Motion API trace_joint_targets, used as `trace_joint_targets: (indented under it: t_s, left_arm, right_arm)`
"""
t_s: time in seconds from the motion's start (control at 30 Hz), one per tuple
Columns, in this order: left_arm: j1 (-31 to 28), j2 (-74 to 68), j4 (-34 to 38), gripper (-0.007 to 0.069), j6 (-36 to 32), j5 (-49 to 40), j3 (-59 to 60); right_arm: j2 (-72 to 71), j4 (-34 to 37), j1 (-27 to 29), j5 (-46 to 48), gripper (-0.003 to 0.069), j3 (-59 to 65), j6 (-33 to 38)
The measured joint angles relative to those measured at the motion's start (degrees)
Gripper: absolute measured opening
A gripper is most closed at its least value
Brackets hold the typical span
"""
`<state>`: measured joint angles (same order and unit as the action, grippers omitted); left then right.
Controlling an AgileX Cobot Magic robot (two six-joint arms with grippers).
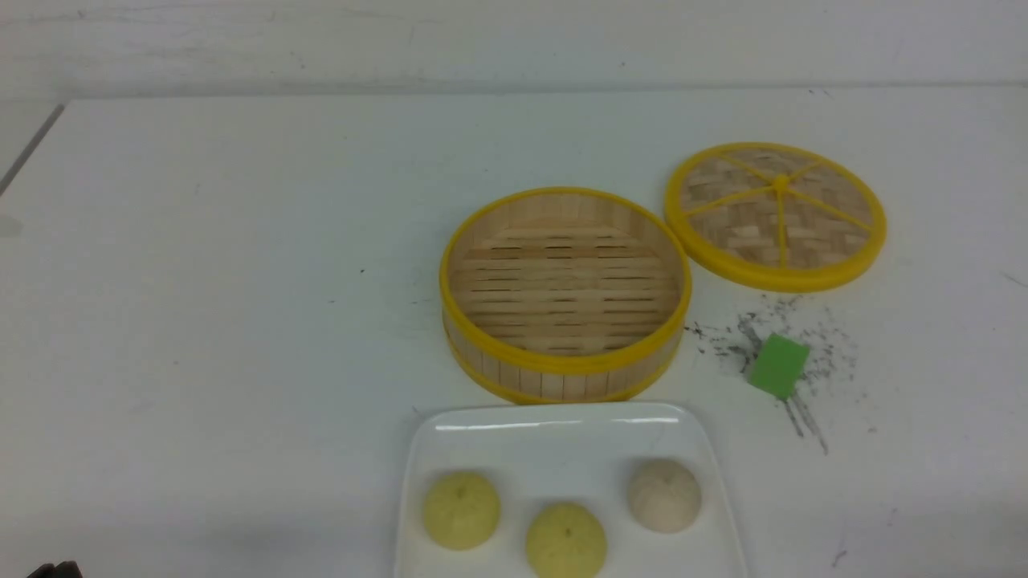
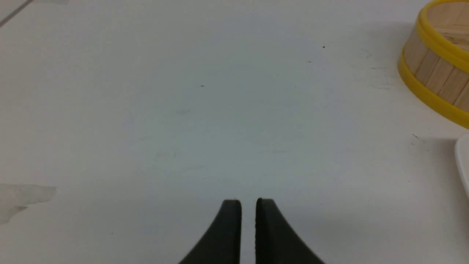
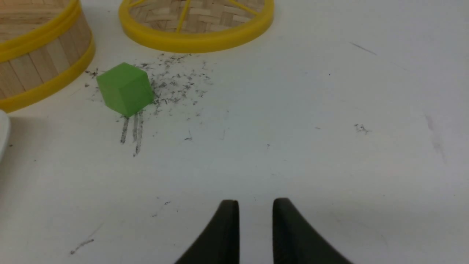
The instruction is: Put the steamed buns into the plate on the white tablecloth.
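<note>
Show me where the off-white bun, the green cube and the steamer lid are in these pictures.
off-white bun (image 1: 664, 494), front view, middle of its dome.
green cube (image 3: 125, 89), right wrist view, middle of the cube.
steamer lid (image 1: 776, 215), front view, woven surface just below the hub.

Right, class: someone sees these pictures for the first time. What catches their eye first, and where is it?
Probably the three buns in a row on the white plate at the near edge. Behind it stands the empty yellow-rimmed steamer, its lid lying flat to the right. A green cube sits among dark scuff marks near the lid.
</note>
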<state>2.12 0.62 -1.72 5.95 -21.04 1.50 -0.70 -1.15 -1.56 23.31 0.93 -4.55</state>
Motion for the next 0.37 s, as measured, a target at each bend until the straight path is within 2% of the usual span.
trace_joint_targets:
  t_s: [0.37]
  left_arm:
    - [0.00,0.00,0.00,0.0108,-0.02,0.00,0.00]
  right_arm:
    - [0.00,0.00,0.00,0.00,0.0181,0.00,0.00]
